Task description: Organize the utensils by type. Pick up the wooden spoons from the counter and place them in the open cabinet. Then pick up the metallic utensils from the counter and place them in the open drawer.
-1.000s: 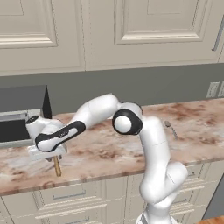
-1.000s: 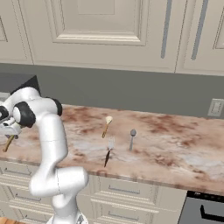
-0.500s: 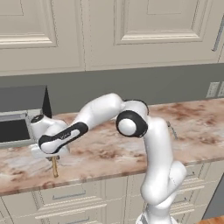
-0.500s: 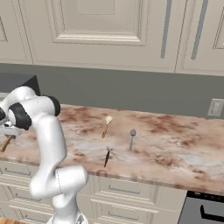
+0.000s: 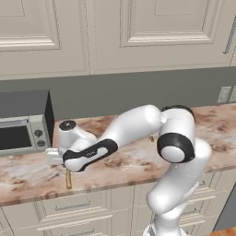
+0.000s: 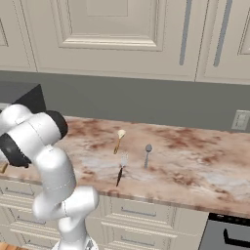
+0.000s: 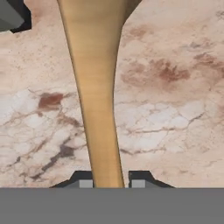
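At the left end of the counter [image 5: 27, 177], the tan spoon [image 7: 94, 109] lies flat between the fingers of the gripper [image 7: 108, 183], seemingly pinched. The small spoon [image 6: 118, 140] and both metal utensils [image 6: 146, 155] remain mid-counter; nothing is seen stored.

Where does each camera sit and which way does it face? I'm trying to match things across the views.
Left base view: behind the arm's left, facing the counter; the arm reaches left over the large wooden spoon.
Right base view: behind its right, facing the small wooden spoon and metal utensils.
Hand view: on the hand, looking down; gripper straddles the large spoon's handle.
Shared: the counter and that spoon.
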